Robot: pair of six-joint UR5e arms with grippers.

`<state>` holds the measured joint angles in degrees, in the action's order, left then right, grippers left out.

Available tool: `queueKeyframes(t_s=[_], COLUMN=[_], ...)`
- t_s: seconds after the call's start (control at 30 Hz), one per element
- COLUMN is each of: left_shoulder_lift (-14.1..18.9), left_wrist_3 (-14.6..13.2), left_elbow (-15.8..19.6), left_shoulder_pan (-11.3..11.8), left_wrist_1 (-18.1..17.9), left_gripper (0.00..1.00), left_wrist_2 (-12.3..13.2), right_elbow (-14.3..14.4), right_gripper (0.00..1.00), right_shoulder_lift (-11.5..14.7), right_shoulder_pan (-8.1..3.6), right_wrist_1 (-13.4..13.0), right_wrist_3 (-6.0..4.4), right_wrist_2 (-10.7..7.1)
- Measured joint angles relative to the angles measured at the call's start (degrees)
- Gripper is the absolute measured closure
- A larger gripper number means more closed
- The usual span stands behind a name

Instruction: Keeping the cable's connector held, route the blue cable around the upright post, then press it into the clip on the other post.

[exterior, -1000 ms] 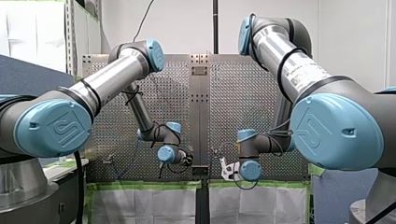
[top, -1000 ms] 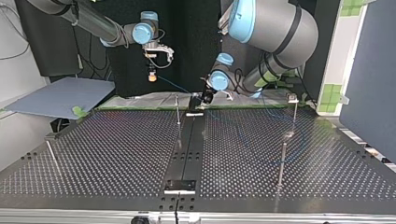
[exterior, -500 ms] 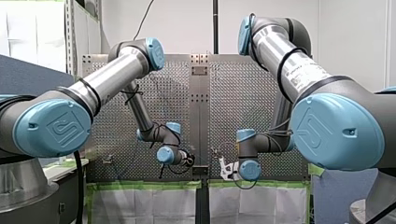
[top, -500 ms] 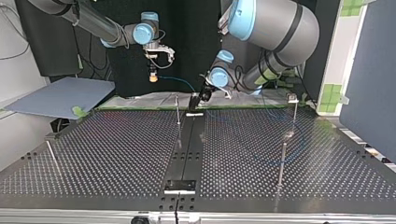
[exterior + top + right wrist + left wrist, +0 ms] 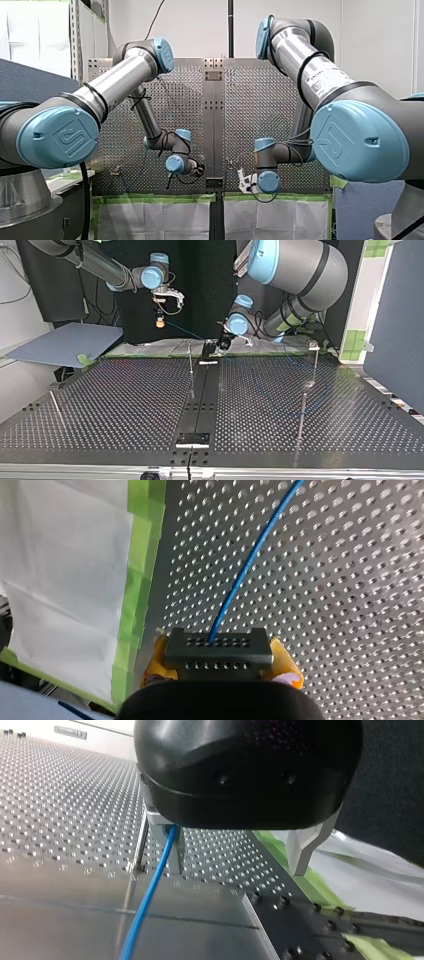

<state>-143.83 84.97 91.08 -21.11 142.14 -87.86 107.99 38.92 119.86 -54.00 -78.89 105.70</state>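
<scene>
Two wrist views settle what the wide views leave too small to read. In the right wrist view my right gripper (image 5: pixel 218 656) has its yellow-padded fingers (image 5: pixel 286 666) clamped on the black connector (image 5: pixel 218 649), one pad at either side. The blue cable (image 5: pixel 248 570) leaves the connector's face and runs straight ahead of the fingers over the perforated bench (image 5: pixel 350 580).

In the left wrist view my left gripper (image 5: pixel 237 865) has its metal fingers (image 5: pixel 301 847) spread wide. The cable passes just beside one finger and slopes down ahead toward the bench, well apart from the other finger.

The top view shows both grippers together at the bench's far edge, my right one hanging higher, with the thin cable spanning the gap between them. It also shows the upright post (image 5: pixel 190 357) near my left fingers, and the clip (image 5: pixel 313 345) atop another post, well apart from both grippers.

Beside my right fingers runs the bench edge, lined with green tape (image 5: pixel 142 555) and a white sheet (image 5: pixel 65 570). Ahead of them the perforated surface stretches on.
</scene>
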Motion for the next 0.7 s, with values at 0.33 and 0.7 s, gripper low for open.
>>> queueKeyframes(t_s=[0.33, 0.7], left_shoulder_lift=[0.0, 0.0], left_wrist_3=[-2.3, -7.8], left_elbow=[0.0, 0.0], left_shoulder_pan=[0.5, 1.1], left_wrist_1=[2.0, 7.3], left_gripper=[0.0, 0.0], left_wrist_2=[-2.0, -0.2], right_elbow=[0.0, 0.0], right_gripper=[1.0, 1.0], right_shoulder_lift=[0.0, 0.0], right_shoulder_pan=[-0.55, -1.01], right_wrist_1=[0.4, 0.1], right_wrist_3=[-0.01, 0.29], right_wrist_2=[0.51, 0.7])
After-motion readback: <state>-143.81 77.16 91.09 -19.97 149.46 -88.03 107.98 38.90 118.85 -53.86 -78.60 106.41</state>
